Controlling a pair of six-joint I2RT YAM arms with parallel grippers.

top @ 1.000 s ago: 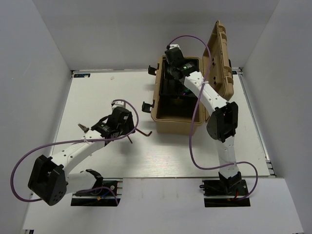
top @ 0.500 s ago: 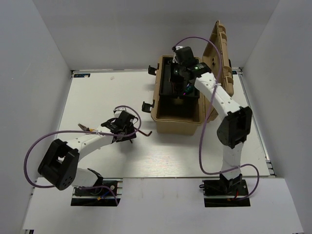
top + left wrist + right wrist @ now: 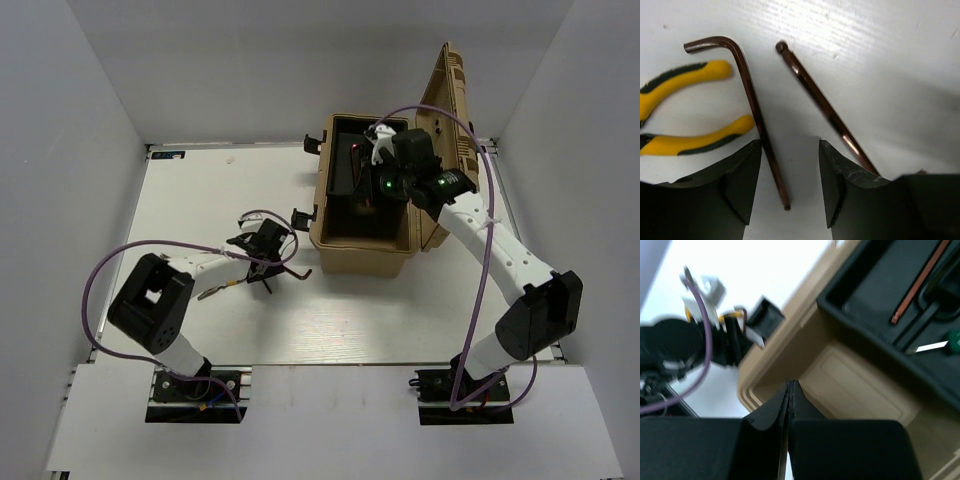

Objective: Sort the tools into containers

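My left gripper (image 3: 263, 263) is open and low over the table. In the left wrist view it (image 3: 790, 150) straddles the end of a dark-red L-shaped hex key (image 3: 752, 110). A second hex key (image 3: 825, 107) with a ball end lies just right of it and runs under the right finger. Yellow-handled pliers (image 3: 695, 145) lie to the left, and also show in the top view (image 3: 215, 291). My right gripper (image 3: 368, 188) is shut and empty over the open tan toolbox (image 3: 365, 255). In the right wrist view it (image 3: 790, 385) hangs above the box; a hex key (image 3: 920, 282) and the green-handled screwdriver (image 3: 954, 337) lie in its black tray.
The toolbox lid (image 3: 455, 110) stands open at the right of the box, close behind my right arm. Black latches (image 3: 302, 216) stick out of the box's left wall, near my left gripper. Purple cables loop around both arms.
My left gripper has moved down over the hex keys. My right arm has swung to the right, drawing its gripper back from the far end of the box.
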